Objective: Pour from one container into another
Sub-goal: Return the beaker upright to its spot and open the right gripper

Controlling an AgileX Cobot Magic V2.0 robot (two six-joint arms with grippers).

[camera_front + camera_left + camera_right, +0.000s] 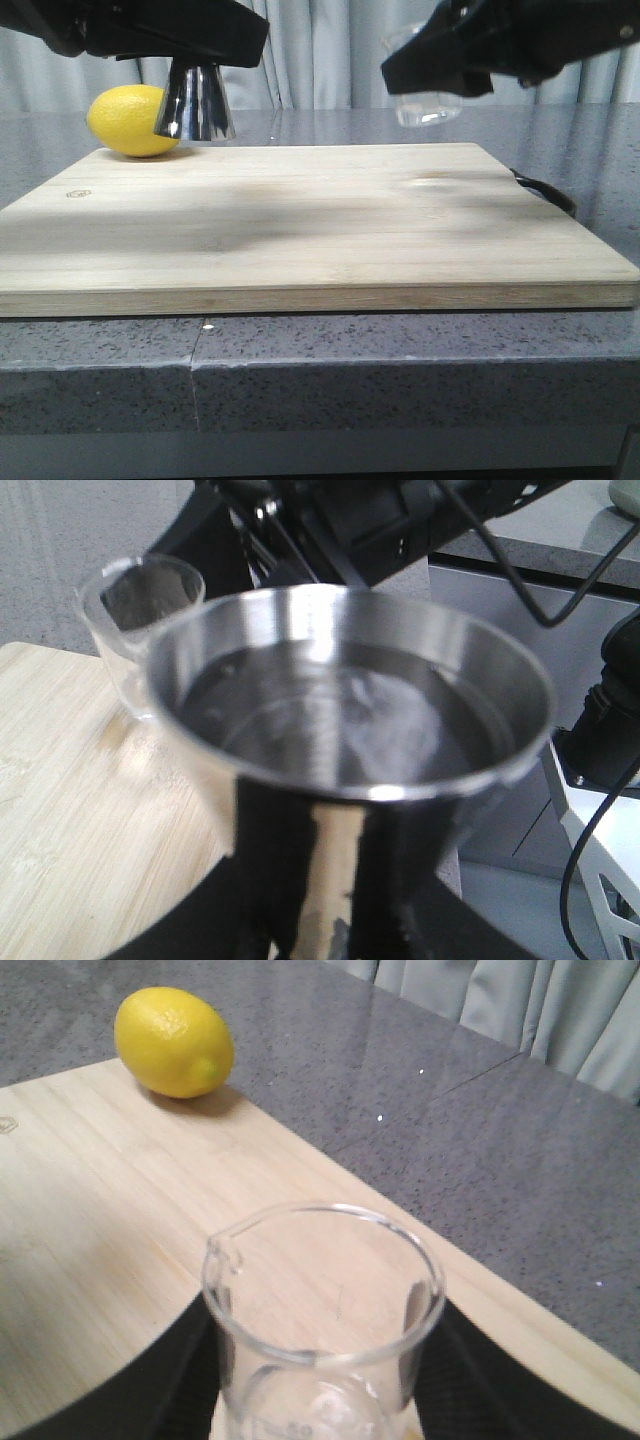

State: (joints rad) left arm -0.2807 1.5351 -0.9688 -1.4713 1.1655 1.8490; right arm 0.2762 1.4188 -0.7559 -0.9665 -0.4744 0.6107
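Left gripper (195, 60) clamps the jigger (195, 102) by its waist, lifted over the cutting board's (300, 220) far left corner, just in front of the lemon (128, 120). Upright, presumably to keep its top cup level as the receiver. Left wrist view: that cup looks filled with clear liquid, though glare makes it hard to be sure. Right gripper (440, 65) holds the beaker (425, 105) in the air over the board's far right, well apart from the jigger. Beaker upright, looks empty. Pour seems done.
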